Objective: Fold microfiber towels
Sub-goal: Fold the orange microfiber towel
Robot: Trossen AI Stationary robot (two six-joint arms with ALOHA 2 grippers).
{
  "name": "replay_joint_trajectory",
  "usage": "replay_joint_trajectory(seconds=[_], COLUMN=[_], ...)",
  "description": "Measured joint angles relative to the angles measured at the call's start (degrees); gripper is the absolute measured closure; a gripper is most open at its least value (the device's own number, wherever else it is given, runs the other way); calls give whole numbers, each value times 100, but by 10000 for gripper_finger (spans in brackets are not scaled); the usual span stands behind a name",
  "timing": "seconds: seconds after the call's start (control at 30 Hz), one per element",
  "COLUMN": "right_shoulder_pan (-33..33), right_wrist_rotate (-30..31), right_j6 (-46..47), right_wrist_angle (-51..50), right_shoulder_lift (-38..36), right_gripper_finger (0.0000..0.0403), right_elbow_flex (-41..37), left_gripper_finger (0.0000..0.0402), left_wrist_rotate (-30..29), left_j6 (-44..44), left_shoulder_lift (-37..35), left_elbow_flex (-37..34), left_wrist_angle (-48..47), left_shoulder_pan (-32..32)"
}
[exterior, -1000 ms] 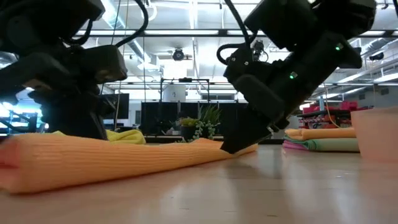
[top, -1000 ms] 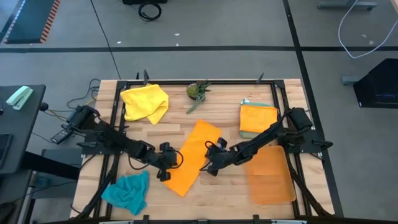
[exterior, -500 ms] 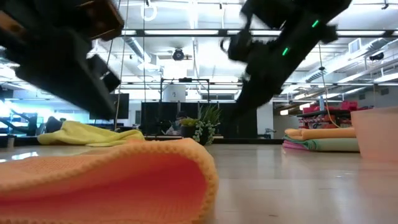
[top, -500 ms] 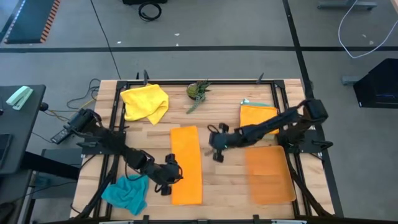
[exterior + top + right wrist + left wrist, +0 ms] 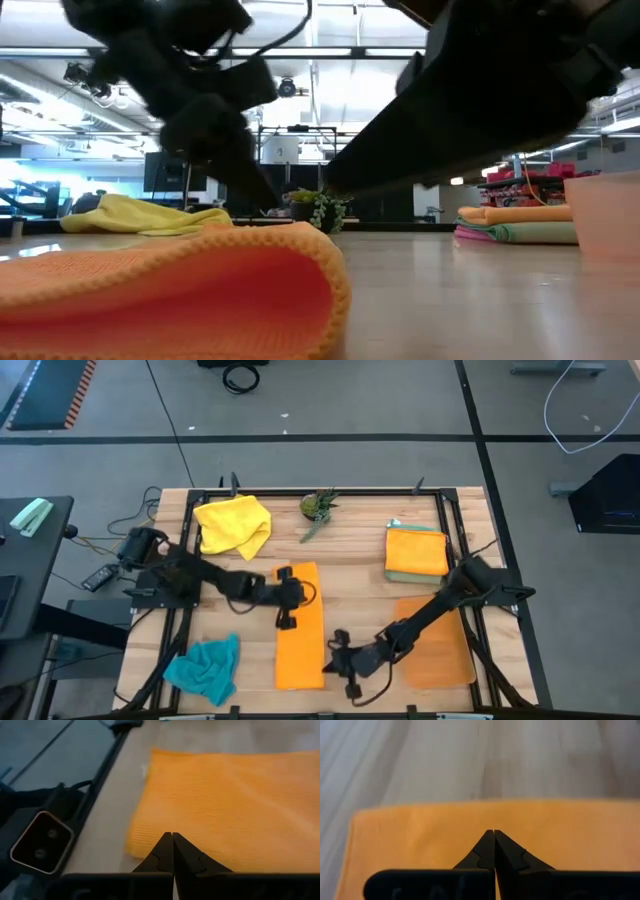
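An orange microfiber towel (image 5: pixel 303 645) lies on the table as a long doubled strip running from near to far. Its rounded fold (image 5: pixel 180 290) fills the front of the low view. My left gripper (image 5: pixel 289 606) is shut over the strip's far half, fingertips (image 5: pixel 493 834) above the cloth (image 5: pixel 420 835). My right gripper (image 5: pixel 334 651) is shut at the strip's near right corner (image 5: pixel 150 835). A crumpled yellow towel (image 5: pixel 235 525) lies far left and a teal one (image 5: pixel 205 665) near left. My left gripper has its shut fingertips over the towel's top layer near the far end, slanting down from the table's left; whether they touch the cloth I cannot tell. My right gripper has its shut fingertips over the towel's near right corner, slanting down from the right; touch cannot be told.
A stack of folded towels (image 5: pixel 415 550), orange on top, sits far right. A translucent orange bin stands under my right arm. A small green plant (image 5: pixel 318 507) stands at the far edge. Black frame rails run along the table's sides.
The orange towel has turned from slanting across the table to lying straight, near to far, and has stayed there for the last half second. My left gripper has gone from the strip's near end to its far half. My right gripper has gone from beside the far half to the near end.
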Motion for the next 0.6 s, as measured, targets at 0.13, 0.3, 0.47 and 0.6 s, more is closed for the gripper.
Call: replay_joint_trajectory(seconds=[0.13, 0.3, 0.47, 0.6], right_shoulder_pan=[67, 72, 45, 50], right_wrist_rotate=[-238, -344, -389, -411], right_j6=[-122, -78, 137, 243], right_wrist_angle=[-102, -180, -233, -285], right_shoulder_lift=[291, 392, 415, 423], right_gripper_finger=[400, 400, 400, 400], right_elbow_flex=[429, 497, 470, 470], left_gripper_finger=[395, 397, 398, 396], left_wrist_rotate=[469, 930, 1453, 1498], left_j6=[244, 502, 450, 396], left_shoulder_lift=[50, 309, 979, 1435], left_elbow_flex=[4, 24, 184, 498], left_wrist_angle=[289, 609, 999, 1015], left_shoulder_pan=[543, 1107, 1565, 1771])
